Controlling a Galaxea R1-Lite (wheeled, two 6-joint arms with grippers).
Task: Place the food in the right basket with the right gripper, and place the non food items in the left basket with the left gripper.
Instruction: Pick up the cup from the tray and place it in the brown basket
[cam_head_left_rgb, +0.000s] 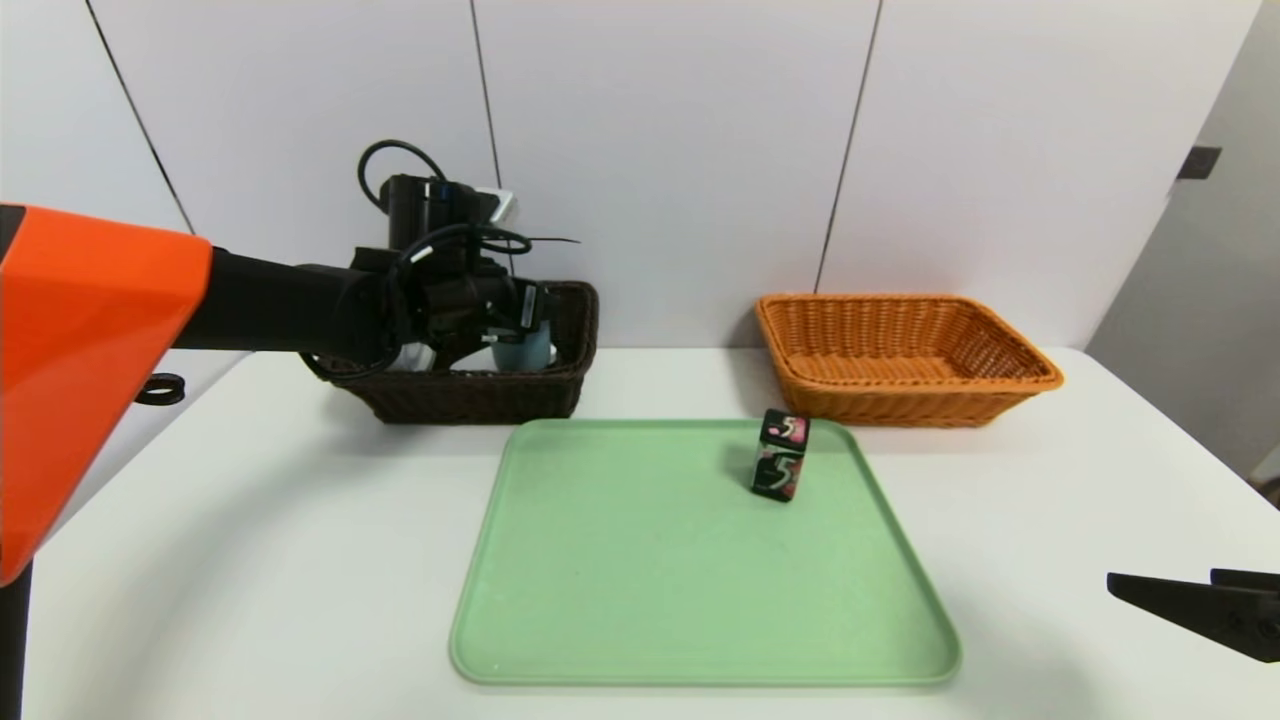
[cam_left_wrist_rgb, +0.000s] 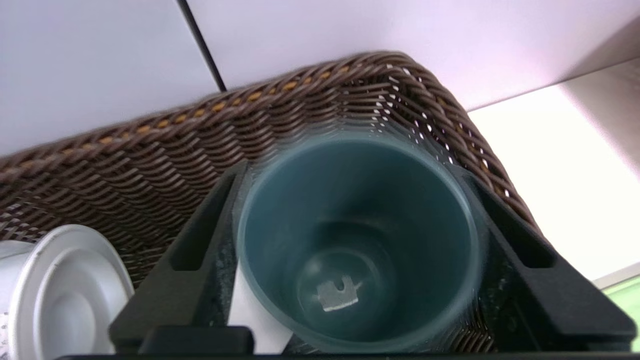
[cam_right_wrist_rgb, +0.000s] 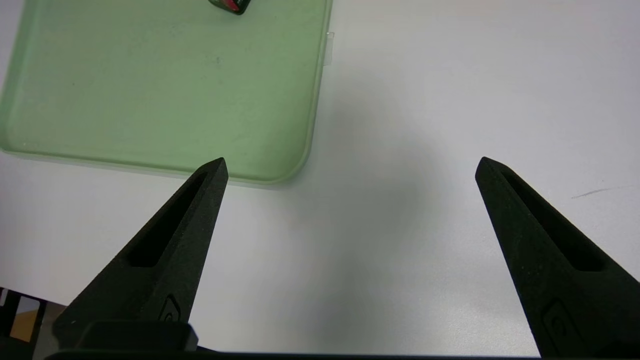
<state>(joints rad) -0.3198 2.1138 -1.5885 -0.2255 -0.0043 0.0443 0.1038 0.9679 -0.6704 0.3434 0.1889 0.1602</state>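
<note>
One blue-green cup (cam_head_left_rgb: 522, 350) in head view, in the dark brown basket (cam_head_left_rgb: 475, 398), left gripper (cam_head_left_rgb: 528, 318) at it; black patterned box (cam_head_left_rgb: 781, 455) on the green tray (cam_head_left_rgb: 700, 560), long axis running near-far, slightly slanted. Right gripper (cam_head_left_rgb: 1195, 605) over worktop, right of tray. Left wrist view: cup mouth faces camera, jaws either side; can't tell if clamped or just apart. Right wrist view: jaws wide apart, nothing between.

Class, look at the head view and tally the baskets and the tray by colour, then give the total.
Dark brown: 1, the left basket
Orange-brown: 1, the right basket
Green: 1, the tray
Total: 3
</note>
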